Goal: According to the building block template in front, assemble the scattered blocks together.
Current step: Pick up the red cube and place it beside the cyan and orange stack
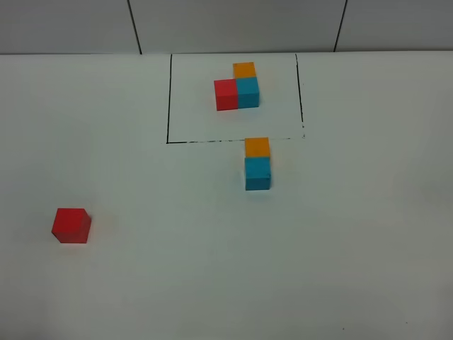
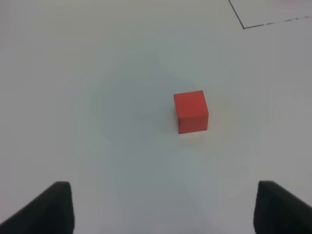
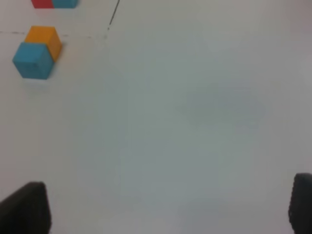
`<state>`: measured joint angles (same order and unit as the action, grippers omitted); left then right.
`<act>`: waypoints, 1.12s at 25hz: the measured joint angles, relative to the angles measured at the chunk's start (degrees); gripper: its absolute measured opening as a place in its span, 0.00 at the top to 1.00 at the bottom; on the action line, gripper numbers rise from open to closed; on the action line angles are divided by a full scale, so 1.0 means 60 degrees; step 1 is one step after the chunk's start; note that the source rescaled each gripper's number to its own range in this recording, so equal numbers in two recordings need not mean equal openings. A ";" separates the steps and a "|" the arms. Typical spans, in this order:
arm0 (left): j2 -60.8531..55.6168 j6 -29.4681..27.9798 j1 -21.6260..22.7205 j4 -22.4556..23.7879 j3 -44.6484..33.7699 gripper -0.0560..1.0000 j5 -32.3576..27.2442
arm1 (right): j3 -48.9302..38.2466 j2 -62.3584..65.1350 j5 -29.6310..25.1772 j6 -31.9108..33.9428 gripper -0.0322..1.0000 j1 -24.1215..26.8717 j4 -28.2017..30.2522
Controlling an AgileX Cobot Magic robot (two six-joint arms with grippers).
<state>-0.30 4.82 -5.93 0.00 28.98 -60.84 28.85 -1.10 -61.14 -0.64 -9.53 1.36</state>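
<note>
The matte red cube [image 2: 191,111], plain and sharp-edged, lies alone on the smooth white table [image 1: 368,234]. It sits ahead of your left claw [image 2: 165,208], close to its centre line and well clear of both dark fingers. That claw is released, its jaws spread wide with nothing between them.

The matte orange cube [image 1: 257,146] and the matte cyan-blue cube [image 1: 257,173], each the same size as the red cube, touch face to face in a straight row of 2. They lie well ahead of your right claw [image 3: 165,208] and off to 1 side of it, far from the fingers. That claw is also released and empty.

The template of 3 joined cubes [image 1: 237,88] forms an L of red, cyan-blue and orange. It rests inside the thin black drawn rectangle [image 1: 168,99], beyond the row of 2 as seen from either claw. The orange cube of the row meets the rectangle's near line, which is broken and dashed there. The red cube lies well apart from the row and from the rectangle.
</note>
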 joint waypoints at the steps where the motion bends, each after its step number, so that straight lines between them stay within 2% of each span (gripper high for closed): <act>1: 0.0000 0.0000 0.0000 0.0000 0.0000 0.28 0.0000 | 0.0000 0.0087 -0.0006 -0.0033 0.06 0.0000 -0.0008; 8: 0.0000 0.0000 0.0000 0.0000 0.0000 0.28 0.0000 | 0.0000 0.0100 -0.0006 -0.0060 0.14 0.0000 -0.0019; 11: 0.0000 0.0000 0.0000 0.0000 0.0000 0.28 0.0000 | 0.0000 0.0100 -0.0006 -0.0071 0.15 0.0122 -0.0019; 17: 0.0000 0.0000 0.0000 0.0000 0.0000 0.28 0.0000 | 0.0000 0.0100 -0.0006 -0.0071 0.15 0.0969 -0.0019; 28: 0.0000 0.0000 0.0000 0.0000 0.0000 0.28 0.0000 | 0.0000 0.0100 -0.0006 -0.0071 0.17 0.1390 -0.0029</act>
<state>-0.30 4.82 -5.93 0.00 28.98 -60.84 28.85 -0.50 -61.18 -1.07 -1.18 1.18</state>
